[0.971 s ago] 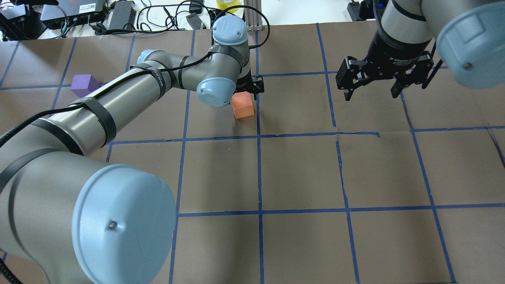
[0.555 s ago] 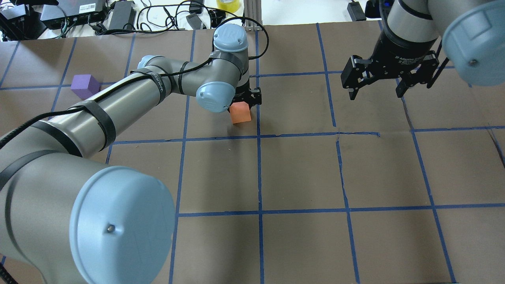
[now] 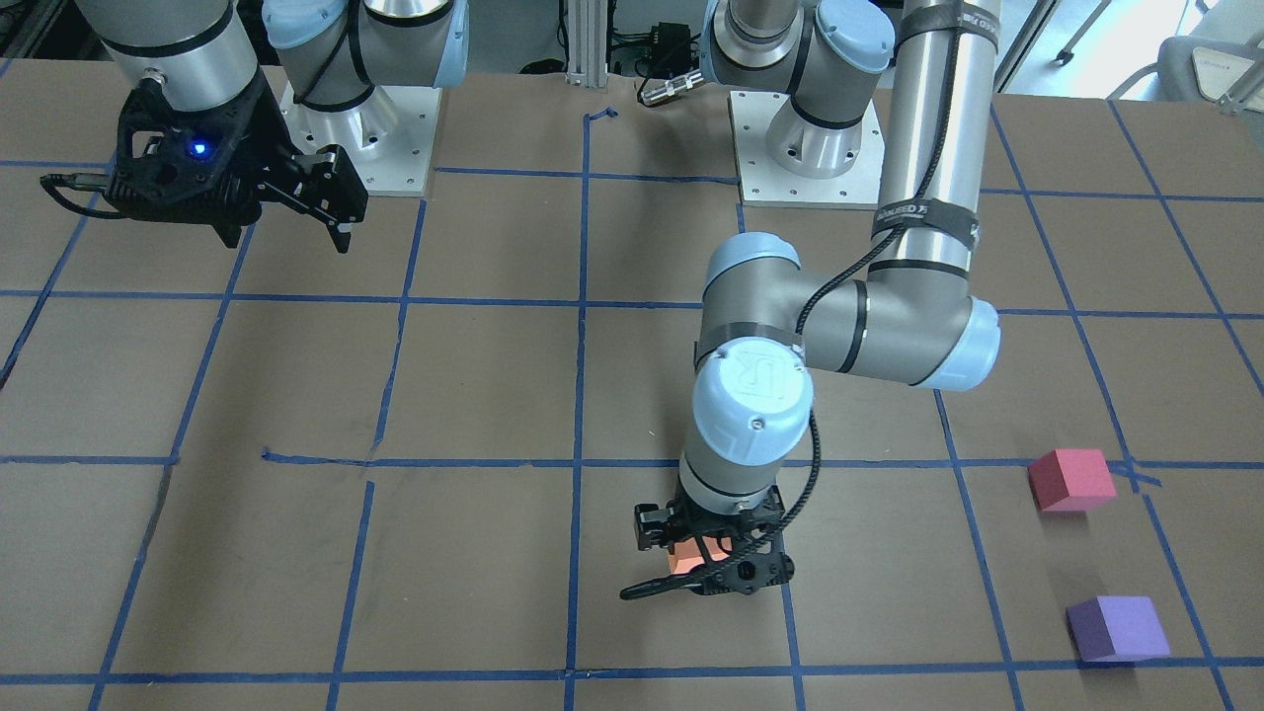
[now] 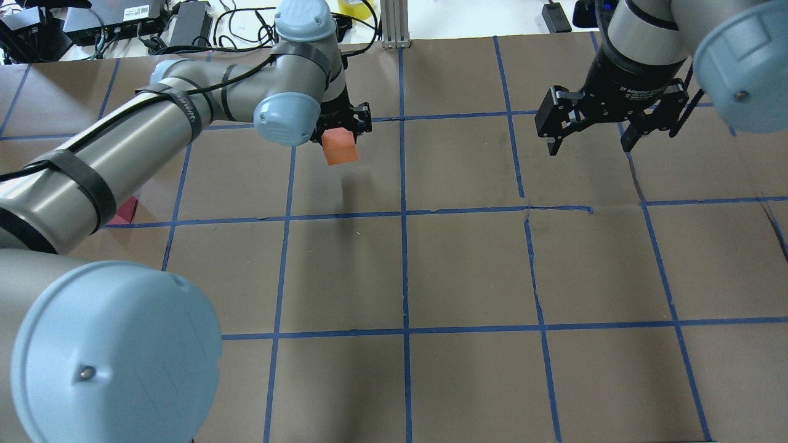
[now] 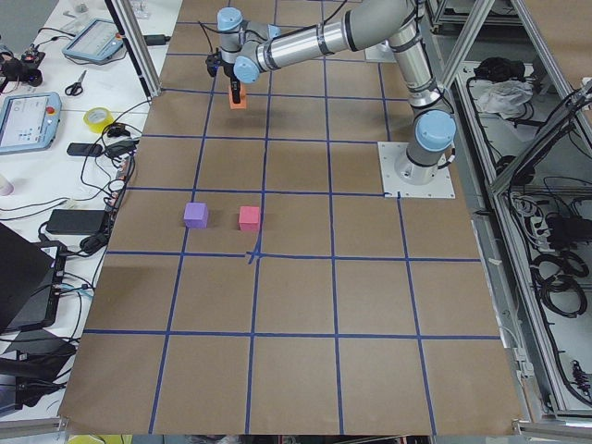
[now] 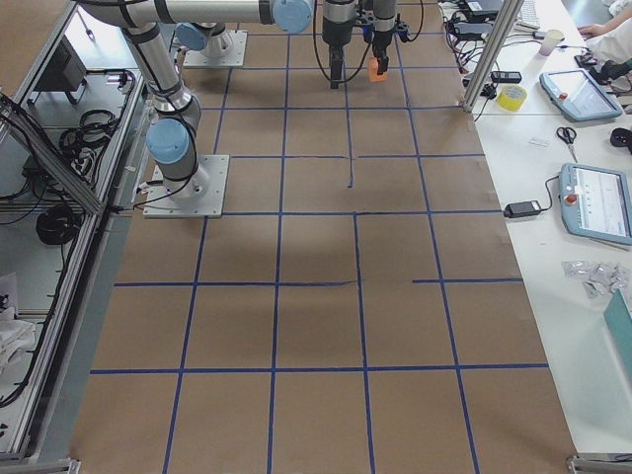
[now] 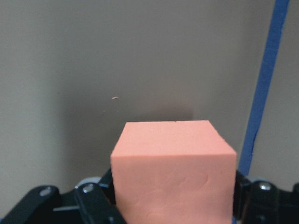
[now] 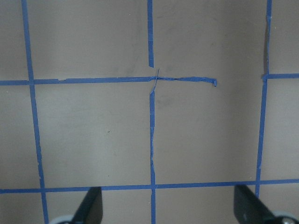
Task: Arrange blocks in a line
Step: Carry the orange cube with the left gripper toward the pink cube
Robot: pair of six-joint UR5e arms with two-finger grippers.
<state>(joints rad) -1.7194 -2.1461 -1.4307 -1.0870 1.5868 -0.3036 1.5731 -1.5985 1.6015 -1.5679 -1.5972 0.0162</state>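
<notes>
**Left arm is holding the orange block aloft, and its two mates are sitting well off to the left.**

Over the brown gridded table (image 4: 468,271), the left arm (image 4: 123,147) is reaching out towards the far side. The right gripper (image 4: 590,146) is hanging over on the right, fingers spread wide and gripping nothing. The left gripper (image 3: 706,568) is pinching the orange block (image 4: 340,147) between its fingers, and the shadow underneath suggests it's riding clear of the surface. The pinkish-red block (image 3: 1069,480) and purple block (image 3: 1116,628) are lying near each other on the table, purple the farther from the robot. That pair is running near-to-far, well to the left of the held cube, so I'm reading the left arm, the nearer one, as needing to travel left and drop onto that axis.
</notes>
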